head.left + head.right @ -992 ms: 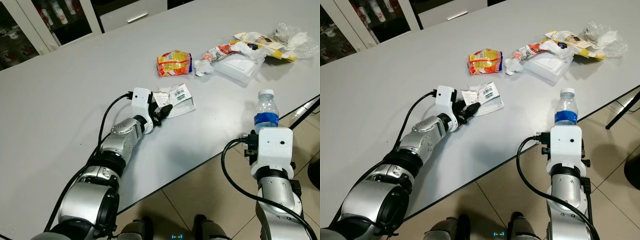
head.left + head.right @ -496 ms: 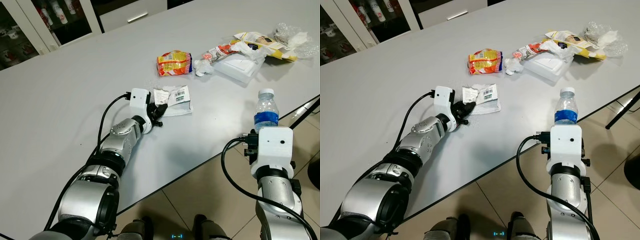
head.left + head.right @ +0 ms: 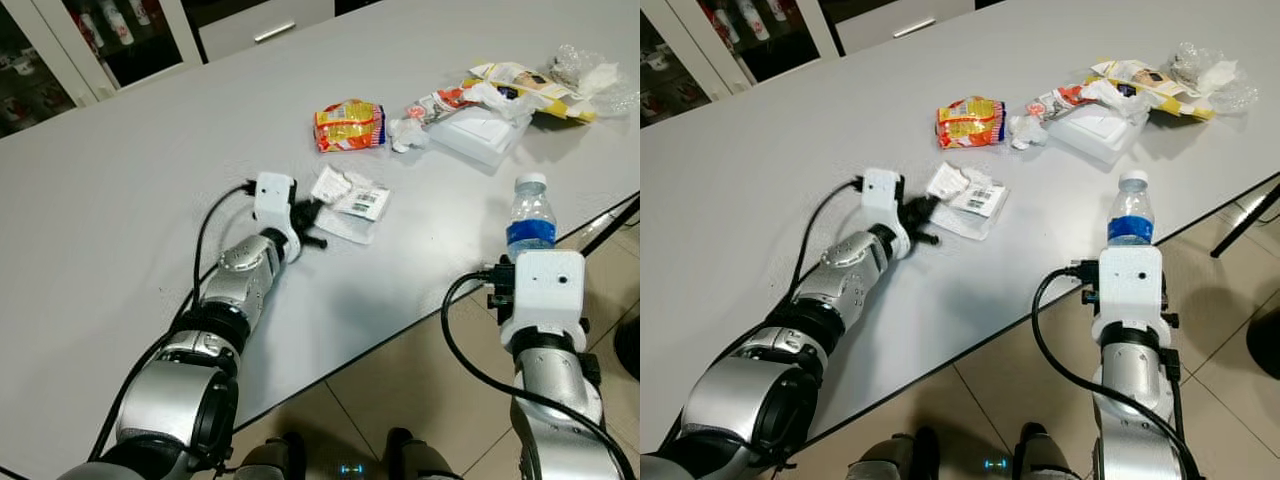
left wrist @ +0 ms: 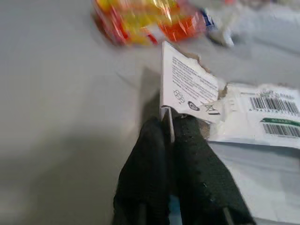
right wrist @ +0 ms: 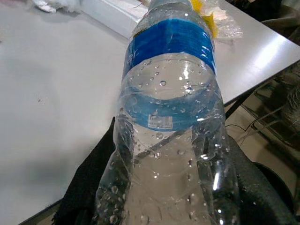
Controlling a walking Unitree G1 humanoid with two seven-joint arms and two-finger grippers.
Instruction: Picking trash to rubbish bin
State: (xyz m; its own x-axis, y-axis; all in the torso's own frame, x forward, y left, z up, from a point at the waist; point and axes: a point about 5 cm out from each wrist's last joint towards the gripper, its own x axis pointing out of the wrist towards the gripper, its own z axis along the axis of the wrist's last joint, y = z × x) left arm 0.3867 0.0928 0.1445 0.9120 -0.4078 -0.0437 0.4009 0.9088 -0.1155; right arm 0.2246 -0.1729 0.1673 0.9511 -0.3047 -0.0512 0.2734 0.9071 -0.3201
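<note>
My left gripper (image 3: pixel 306 220) is shut on the torn edge of a white paper wrapper (image 3: pixel 350 203) with barcodes, lying on the grey table (image 3: pixel 150 180); the left wrist view shows the black fingers (image 4: pixel 187 150) pinching the wrapper's (image 4: pixel 187 84) upright edge. My right gripper is shut on a clear plastic water bottle (image 3: pixel 529 220) with a blue label, held upright beyond the table's front edge; the right wrist view shows the bottle (image 5: pixel 168 117) between the black fingers (image 5: pixel 89 183). An orange snack packet (image 3: pixel 349 125) lies further back.
A white foam box (image 3: pixel 480 132), crumpled tissue (image 3: pixel 406 133), a yellow wrapper (image 3: pixel 530 88) and a clear plastic bag (image 3: pixel 590 75) are piled at the table's far right. Glass-door cabinets (image 3: pixel 60 50) stand behind the table. Tiled floor (image 3: pixel 400 400) lies below the front edge.
My left gripper has drawn back to the left with the wrapper's edge in it, folding and rotating the wrapper on the table. The right arm with the bottle has stayed still.
</note>
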